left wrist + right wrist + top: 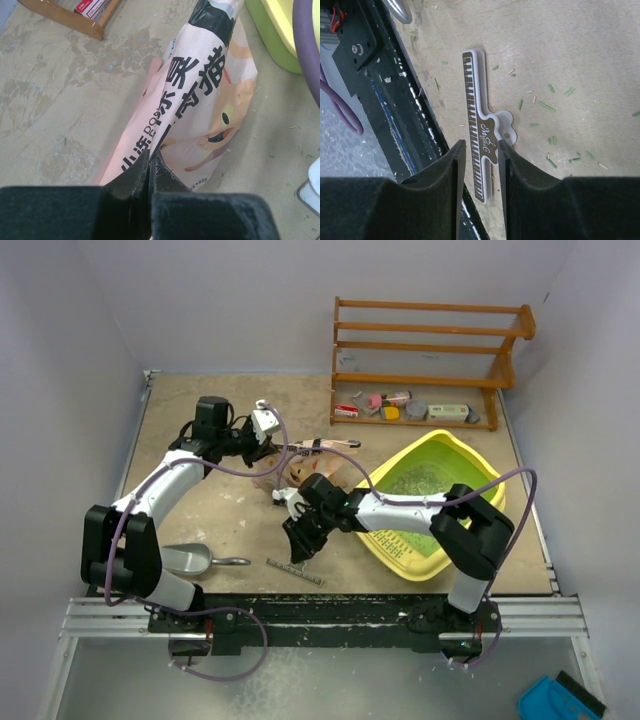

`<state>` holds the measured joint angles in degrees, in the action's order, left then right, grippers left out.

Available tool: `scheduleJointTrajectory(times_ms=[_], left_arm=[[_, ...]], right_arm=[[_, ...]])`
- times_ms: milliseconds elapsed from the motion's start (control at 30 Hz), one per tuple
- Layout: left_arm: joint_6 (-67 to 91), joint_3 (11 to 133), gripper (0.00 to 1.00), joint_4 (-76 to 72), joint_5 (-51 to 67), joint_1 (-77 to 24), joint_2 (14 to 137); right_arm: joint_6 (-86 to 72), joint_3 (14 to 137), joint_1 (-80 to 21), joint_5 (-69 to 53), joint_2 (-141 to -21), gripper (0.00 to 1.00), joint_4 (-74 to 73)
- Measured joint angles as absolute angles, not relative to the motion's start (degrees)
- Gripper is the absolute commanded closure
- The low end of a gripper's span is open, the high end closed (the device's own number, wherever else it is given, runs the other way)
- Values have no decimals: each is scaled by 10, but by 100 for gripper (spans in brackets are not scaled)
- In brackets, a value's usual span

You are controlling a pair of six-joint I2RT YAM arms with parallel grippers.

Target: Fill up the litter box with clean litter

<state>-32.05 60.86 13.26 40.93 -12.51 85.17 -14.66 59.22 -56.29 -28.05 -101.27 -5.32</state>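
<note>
Yellow litter box (402,552): at 3 o'clock on the desk (230,525), with a thin scatter of clean litter (415,480) on its green floor.
Bag (200,115): tan, printed with a cat, near the desk's centre, just beside the box at its 9 o'clock.
Left arm (160,485): stretched towards 12 o'clock, wrist at the bag.
Left jaws: clenched on the bag's edge.
Right arm (400,512): folded across towards 9 o'clock, wrist tipped down over a white clip (481,125) at 6 o'clock.
Right jaws: released, half spread either side of the clip; contact cannot be told.
Scoop (190,560): at 8 o'clock, well apart.
</note>
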Motion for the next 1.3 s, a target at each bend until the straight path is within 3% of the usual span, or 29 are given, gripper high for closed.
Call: scheduleJointTrajectory(times_ms=[467,567,633,667,700,933,1100,1233,1300], left_arm=[[-321,609,100,133,409,-125,852],[-321,609,100,133,409,-125,852],[-321,609,100,133,409,-125,852],[-321,609,100,133,409,-125,852],[-321,609,100,133,409,-125,852],[-320,609,100,133,409,-125,852],[-319,609,100,132,411,-125,852],[-305,609,91,129,416,-125,850],[-295,609,72,127,423,-125,845]], right_arm=[[-148,593,-571,-261,-1024,65,-52],[-148,593,-573,-255,-1032,71,-52],[-148,593,-575,-252,-1037,84,-52],[-148,593,-575,-251,-1040,97,-52],[-151,593,-576,-255,-1043,100,-52],[-157,600,-585,-277,-1034,100,-44],[-144,582,-590,-217,-974,100,-75],[-122,564,-591,-135,-874,100,-117],[-113,555,-591,-98,-829,100,-135]])
